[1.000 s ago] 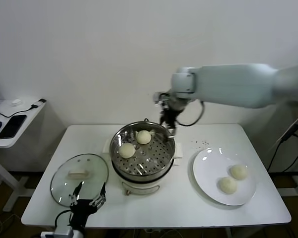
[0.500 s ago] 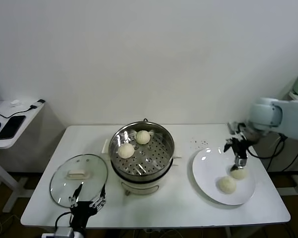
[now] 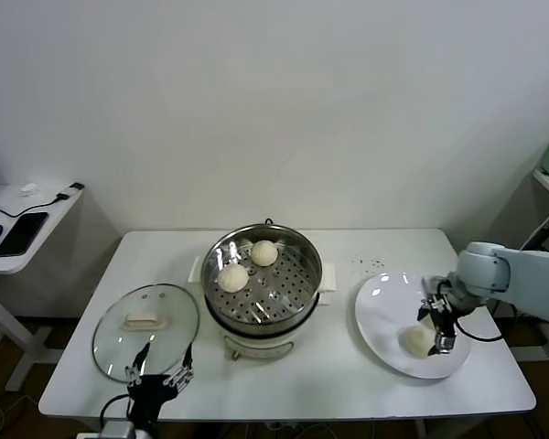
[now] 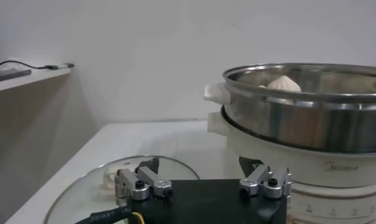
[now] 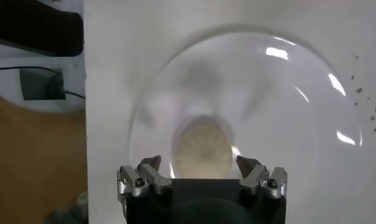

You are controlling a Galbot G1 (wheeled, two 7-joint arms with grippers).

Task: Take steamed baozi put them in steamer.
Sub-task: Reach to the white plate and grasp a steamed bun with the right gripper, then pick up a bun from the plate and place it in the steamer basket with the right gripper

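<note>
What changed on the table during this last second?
The right gripper swung from the round shiny steel steamer across to the flat white plate, jaws open over a bun. Two buns are still there, one mostly hidden by the gripper. Unchanged: the steamer's two buns, the glass lid and the left gripper.

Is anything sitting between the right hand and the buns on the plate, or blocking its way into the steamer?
Nothing visible does. The right hand is open directly over a bun on the white plate. The steamer is uncovered; its glass lid lies on the table, and two buns inside leave bare tray.
</note>
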